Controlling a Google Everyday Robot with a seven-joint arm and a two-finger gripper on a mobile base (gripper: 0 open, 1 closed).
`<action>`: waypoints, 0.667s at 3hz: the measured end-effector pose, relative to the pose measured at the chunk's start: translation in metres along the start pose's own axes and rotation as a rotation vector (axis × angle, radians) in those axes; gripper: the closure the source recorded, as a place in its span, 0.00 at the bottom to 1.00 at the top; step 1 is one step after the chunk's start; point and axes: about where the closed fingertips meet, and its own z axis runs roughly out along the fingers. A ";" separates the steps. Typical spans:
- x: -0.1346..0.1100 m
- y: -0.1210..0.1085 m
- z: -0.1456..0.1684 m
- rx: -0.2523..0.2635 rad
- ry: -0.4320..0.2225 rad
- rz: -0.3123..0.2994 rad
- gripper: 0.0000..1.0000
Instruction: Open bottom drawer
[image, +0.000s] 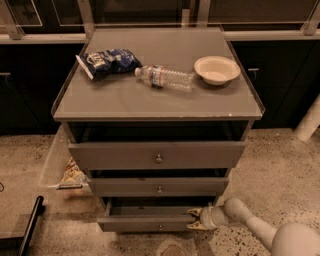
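Bottom drawer (145, 223): the lowest of 3 grey fronts, close to the floor. It stands partly out, with a dark gap behind its front.
Knob (160, 227): small and round, at the middle of the front, and free.
Claw (197, 219): at the right end of the drawer front, by its top edge. It is partly open; I cannot tell if it is closing.
Step in hand: I judge the pull is partly done. Pull straight and level toward the camera, because a pull from 1 end may twist the drawer.
Edge above: the middle drawer (159, 186) is just over the claw, so keep low.
Open room: there is bare floor (270, 175) in front. A black bar (30, 220) lies at the left, well apart.
Table (125, 102): it carries a bag (107, 60), a bottle (165, 77) and a bowl (216, 69), all far from this work.
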 end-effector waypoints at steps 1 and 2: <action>0.001 0.010 -0.004 -0.010 0.001 0.008 0.87; -0.001 0.010 -0.005 -0.010 0.001 0.008 1.00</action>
